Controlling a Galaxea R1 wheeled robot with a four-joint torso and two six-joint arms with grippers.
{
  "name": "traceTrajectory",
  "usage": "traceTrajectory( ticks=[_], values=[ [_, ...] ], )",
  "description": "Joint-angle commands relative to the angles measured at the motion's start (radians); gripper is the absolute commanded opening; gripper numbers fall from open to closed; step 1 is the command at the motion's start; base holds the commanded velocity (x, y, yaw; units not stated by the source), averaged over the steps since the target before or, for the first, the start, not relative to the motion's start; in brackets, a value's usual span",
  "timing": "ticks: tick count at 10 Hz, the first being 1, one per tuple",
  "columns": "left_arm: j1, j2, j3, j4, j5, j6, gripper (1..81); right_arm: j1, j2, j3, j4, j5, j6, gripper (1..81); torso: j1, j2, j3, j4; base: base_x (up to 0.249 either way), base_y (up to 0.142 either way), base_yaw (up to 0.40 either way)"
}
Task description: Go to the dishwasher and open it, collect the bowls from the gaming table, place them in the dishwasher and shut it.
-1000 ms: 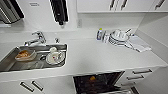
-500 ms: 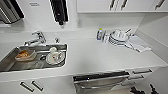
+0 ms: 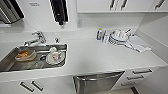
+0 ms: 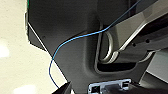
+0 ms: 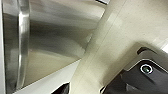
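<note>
dishwasher under the white countertop, its steel door shut.

it sits right of the sink, which holds dishes, and beside white drawers; stacked plates rest on the counter. the right wrist view shows its steel front and bar handle close up. whether either gripper is clenched or released cannot be told.

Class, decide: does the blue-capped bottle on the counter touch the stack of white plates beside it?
Cannot tell. In the head view the bottle stands close beside the plates, with a small container between them, but no clear gap or contact shows.
</note>
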Motion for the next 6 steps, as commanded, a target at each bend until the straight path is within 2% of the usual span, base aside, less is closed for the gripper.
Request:
traceTrajectory(
  ticks=[1,3,5,6],
  values=[
    [0.007,0.001,0.002,0.01,0.043,0.004,81.1,-0.214,0.279,-0.354,-0.292,-0.106,-0.018,81.1,0.0,0.0,0.0,0.0,0.0,0.0,0.0],
    [0.002,0.007,0.002,0.012,0.044,0.007,81.1,-0.29,0.363,-0.524,-0.419,-0.14,-0.026,81.1,0.0,0.0,0.0,0.0,0.0,0.0,0.0],
    [-0.005,0.01,0.002,0.012,0.046,0.024,81.1,-0.37,0.454,-0.7,-0.611,-0.143,-0.03,81.1,0.0,0.0,0.0,0.0,0.0,0.0,0.0],
    [-0.008,0.013,0.002,0.012,0.05,0.029,81.1,-0.397,0.496,-0.767,-0.672,-0.139,-0.03,81.1,0.0,0.0,0.0,0.0,0.0,0.0,0.0]
  ],
)
